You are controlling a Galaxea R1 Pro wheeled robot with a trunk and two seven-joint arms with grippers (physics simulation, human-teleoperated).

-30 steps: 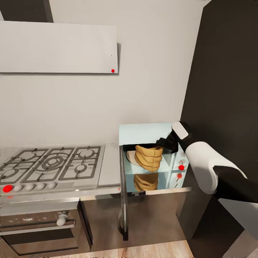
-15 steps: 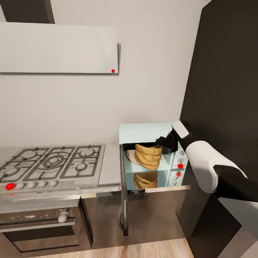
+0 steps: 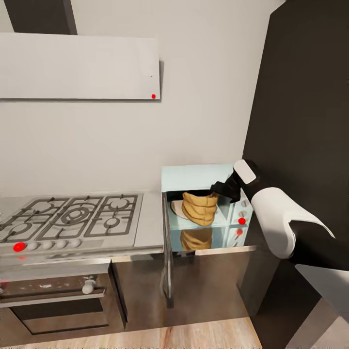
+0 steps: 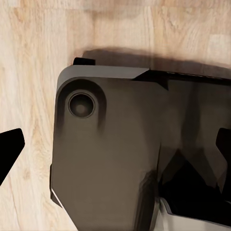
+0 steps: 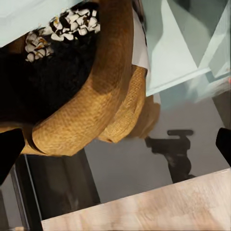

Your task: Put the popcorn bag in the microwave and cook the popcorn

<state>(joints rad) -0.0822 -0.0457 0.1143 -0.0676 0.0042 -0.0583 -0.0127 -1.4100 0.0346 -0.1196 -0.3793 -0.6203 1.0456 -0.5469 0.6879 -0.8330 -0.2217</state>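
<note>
My right gripper [image 3: 224, 188] sits at the rolled rim of the popcorn bag [image 3: 199, 208], which stands inside the open microwave [image 3: 194, 177] near the front of its floor; whether my jaws pinch that rim or stand apart, I cannot tell. My left gripper hangs spread over the wood floor [image 4: 29, 72]. If I pull back while snagged, the bag could tip or drag out past the open door [image 3: 167, 261].

microwave [image 3: 203, 177] mouth unblocked in front, door [image 3: 167, 252] swung aside, popcorn bag [image 3: 199, 207] apparently filling only about the middle half of the cavity's width
</note>
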